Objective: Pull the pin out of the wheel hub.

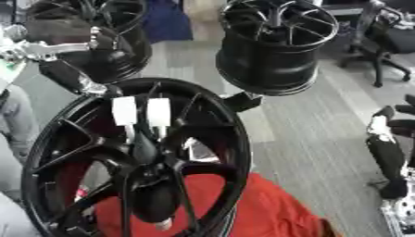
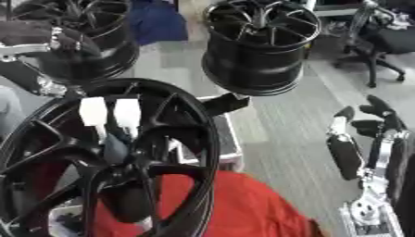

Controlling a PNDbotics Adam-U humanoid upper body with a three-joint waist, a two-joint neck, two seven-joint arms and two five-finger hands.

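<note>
Here the left hand (image 1: 142, 113) is at the upper-left rim of the near wheel (image 1: 48, 139), its white-tipped fingers straight and pressed together; the pin cannot be made out. It should be pinched and drawn straight out. The right hand (image 2: 369, 134) hangs relaxed, well apart.

A glossy black spoked wheel hub (image 1: 134, 162) stands upright, two white-headed pins (image 1: 142, 112) at its upper spokes.

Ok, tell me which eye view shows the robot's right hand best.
The right eye view: the right robot hand shows whole there, fingers up, beside the near wheel. In the left eye view it sits at the right edge, partly cut off.
</note>
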